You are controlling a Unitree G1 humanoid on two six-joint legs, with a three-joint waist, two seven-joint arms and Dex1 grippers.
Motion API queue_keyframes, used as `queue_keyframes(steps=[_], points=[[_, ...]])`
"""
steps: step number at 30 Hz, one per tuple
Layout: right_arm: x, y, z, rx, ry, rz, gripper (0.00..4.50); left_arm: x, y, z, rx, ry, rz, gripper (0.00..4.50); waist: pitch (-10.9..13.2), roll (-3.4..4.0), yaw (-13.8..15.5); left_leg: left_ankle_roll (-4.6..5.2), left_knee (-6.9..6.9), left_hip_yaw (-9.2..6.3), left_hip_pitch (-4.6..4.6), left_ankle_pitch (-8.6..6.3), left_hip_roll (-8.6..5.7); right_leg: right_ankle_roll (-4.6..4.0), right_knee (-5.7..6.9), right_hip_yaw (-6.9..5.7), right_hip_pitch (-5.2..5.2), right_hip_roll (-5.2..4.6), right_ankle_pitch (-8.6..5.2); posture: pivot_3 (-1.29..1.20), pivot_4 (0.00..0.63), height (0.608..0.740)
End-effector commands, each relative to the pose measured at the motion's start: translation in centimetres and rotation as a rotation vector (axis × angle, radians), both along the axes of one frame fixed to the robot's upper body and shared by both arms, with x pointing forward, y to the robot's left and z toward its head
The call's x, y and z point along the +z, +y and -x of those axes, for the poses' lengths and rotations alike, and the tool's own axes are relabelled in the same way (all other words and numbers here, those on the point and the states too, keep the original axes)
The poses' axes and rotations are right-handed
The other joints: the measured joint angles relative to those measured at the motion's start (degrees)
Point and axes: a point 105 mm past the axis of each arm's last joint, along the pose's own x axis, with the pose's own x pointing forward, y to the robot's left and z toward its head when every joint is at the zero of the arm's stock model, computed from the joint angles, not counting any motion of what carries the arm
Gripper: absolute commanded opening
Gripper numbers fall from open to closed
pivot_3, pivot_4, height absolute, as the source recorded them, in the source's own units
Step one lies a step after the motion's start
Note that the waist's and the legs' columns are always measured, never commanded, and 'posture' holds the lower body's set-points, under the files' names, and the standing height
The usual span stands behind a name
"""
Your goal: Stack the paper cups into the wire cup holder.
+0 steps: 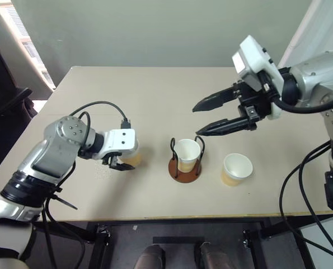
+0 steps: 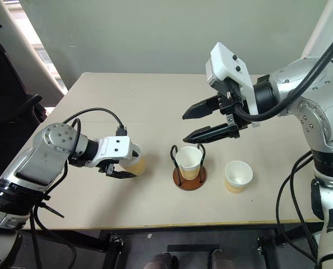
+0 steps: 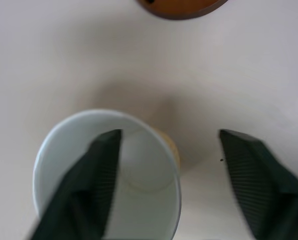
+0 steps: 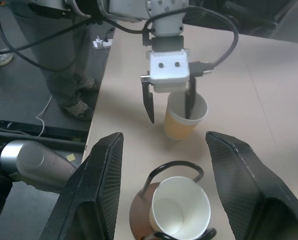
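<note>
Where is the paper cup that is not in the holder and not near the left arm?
It stands upright on the table, right of the wire cup holder: the free paper cup, apart from it.

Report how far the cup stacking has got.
Done: one paper cup stands in the wire cup holder. In hand: the left gripper straddles the wall of a second cup, one finger inside and one outside, not closed on it. Left: that cup and the third cup standing on the table. The right gripper hangs open above.
</note>
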Motion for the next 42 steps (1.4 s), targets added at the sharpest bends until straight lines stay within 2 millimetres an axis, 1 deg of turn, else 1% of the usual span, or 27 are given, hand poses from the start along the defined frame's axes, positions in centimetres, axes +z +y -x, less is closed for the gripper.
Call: queue_keyframes(steps=[1, 2, 3, 4, 6, 9, 12, 17, 20, 22, 25, 28, 32, 36, 42], points=[[0.5, -0.1, 0.5, 0.006, -0.029, -0.004, 2.71, 1.4, 0.1, -0.3, -0.020, -0.042, 0.002, 1.82, 0.0, 0.00, 0.0, 0.00, 0.00, 0.00, 0.00, 0.00, 0.00, 0.00, 0.00, 0.00, 0.00, 0.00, 0.00, 0.00, 0.150, 0.740], [0.5, -0.1, 0.5, 0.005, -0.028, -0.006, 2.71, 1.4, 0.2, -0.4, -0.022, -0.042, -0.001, 1.41, 0.0, 0.00, 0.0, 0.00, 0.00, 0.00, 0.00, 0.00, 0.00, 0.00, 0.01, 0.00, 0.00, 0.00, 0.00, 0.00, 0.150, 0.740], [0.5, -0.1, 0.5, 0.004, -0.027, -0.008, 2.71, 1.4, 0.3, -0.4, -0.025, -0.042, -0.006, 1.10, 0.0, 0.00, 0.0, 0.00, 0.00, 0.00, 0.00, 0.00, 0.01, 0.00, 0.01, -0.01, 0.00, 0.01, 0.00, 0.00, 0.150, 0.740], [0.6, 0.0, 0.5, 0.004, -0.025, -0.010, 2.71, 1.3, 0.4, -0.4, -0.027, -0.043, -0.012, 0.64, 0.0, 0.00, 0.0, 0.00, 0.00, 0.00, 0.00, 0.00, 0.00, 0.00, 0.01, -0.01, 0.00, 0.00, 0.00, 0.00, 0.150, 0.740], [0.6, 0.0, 0.4, 0.003, -0.023, -0.012, 2.71, 1.3, 0.5, -0.5, -0.028, -0.043, -0.017, 0.06, 0.0, 0.00, 0.0, 0.00, 0.00, 0.00, 0.00, 0.00, 0.00, 0.00, 0.00, 0.00, 0.00, 0.00, 0.00, 0.00, 0.150, 0.740], [0.5, -0.1, 0.4, 0.001, -0.020, -0.014, 2.71, 1.5, 0.6, -0.6, -0.026, -0.047, -0.016, 0.06, 0.0, 0.00, 0.0, 0.00, 0.00, 0.00, 0.00, 0.00, 0.00, 0.01, 0.00, -0.01, 0.00, 0.00, 0.00, 0.00, 0.150, 0.740], [0.5, -0.1, 0.3, 0.000, -0.017, -0.013, 2.71, 2.6, 0.5, -0.8, -0.028, -0.061, 0.011, 0.06, 0.0, 0.00, 0.0, 0.01, 0.00, 0.00, 0.00, 0.00, 0.00, 0.01, 0.00, 0.00, 0.00, 0.00, 0.00, 0.00, 0.150, 0.740], [0.4, -0.3, 0.6, 0.001, -0.009, -0.012, 2.71, 6.1, -0.2, -1.2, -0.048, -0.121, 0.079, 0.06, 0.0, -0.01, 0.1, 0.03, 0.04, 0.00, -0.03, -0.02, 0.00, 0.01, -0.01, -0.01, 0.00, 0.00, 0.01, 0.00, 0.150, 0.740], [0.3, -0.8, 1.1, 0.001, 0.014, -0.014, 2.71, 9.1, -1.0, -1.0, -0.090, -0.146, 0.155, 0.06, 0.0, -0.02, 0.2, 0.05, 0.03, 0.00, -0.07, -0.03, 0.00, 0.02, -0.04, -0.02, 0.00, 0.00, 0.01, 0.00, 0.150, 0.740], [0.2, -1.0, 1.3, -0.007, 0.026, -0.017, 2.71, 10.5, -1.6, -0.8, -0.114, -0.155, 0.191, 0.06, 0.0, -0.02, 0.1, 0.05, 0.03, 0.01, -0.09, -0.03, 0.00, 0.03, -0.06, -0.02, 0.00, 0.00, 0.01, 0.00, 0.150, 0.740], [-0.1, -1.6, 1.3, -0.044, 0.037, -0.030, 2.71, 12.8, -3.1, -0.3, -0.187, -0.158, 0.249, 0.06, 0.0, -0.02, 0.2, 0.06, 0.04, 0.02, -0.11, -0.03, 0.00, 0.09, -0.08, -0.01, 0.01, 0.00, -0.03, 0.00, 0.150, 0.740], [-0.1, -2.0, 1.1, -0.078, 0.034, -0.054, 2.71, 14.2, -4.8, 0.4, -0.268, -0.139, 0.292, 0.06, 0.0, -0.02, 0.3, 0.09, 0.08, 0.01, -0.17, -0.06, 0.00, 0.32, -0.11, -0.01, 0.00, -0.01, 0.08, 0.00, 0.150, 0.740], [1.1, -2.2, 0.8, -0.123, -0.005, -0.128, 2.71, 15.2, -7.1, 1.3, -0.388, -0.097, 0.319, 0.06, 0.0, -0.03, 0.3, 0.14, 0.10, 0.04, -0.17, -0.08, 0.00, 0.56, -0.11, 0.00, 0.00, -0.03, 0.18, 0.00, 0.150, 0.740], [2.1, -2.4, 0.7, -0.163, -0.035, -0.193, 2.71, 14.8, -8.4, 1.2, -0.451, -0.074, 0.292, 0.06, 0.0, -0.03, 0.3, 0.15, 0.12, 0.03, -0.17, -0.08, 0.00, 0.70, -0.12, 0.00, 0.01, -0.03, 0.23, 0.00, 0.150, 0.740], [1.5, -3.8, 1.2, -0.230, -0.006, -0.184, 2.71, 14.3, -9.5, 0.8, -0.499, -0.034, 0.259, 0.06, 0.0, -0.03, 0.5, 0.16, 0.14, 0.01, -0.22, -0.09, 0.00, 0.84, -0.13, 0.00, 0.01, -0.04, 0.22, 0.00, 0.150, 0.740]])
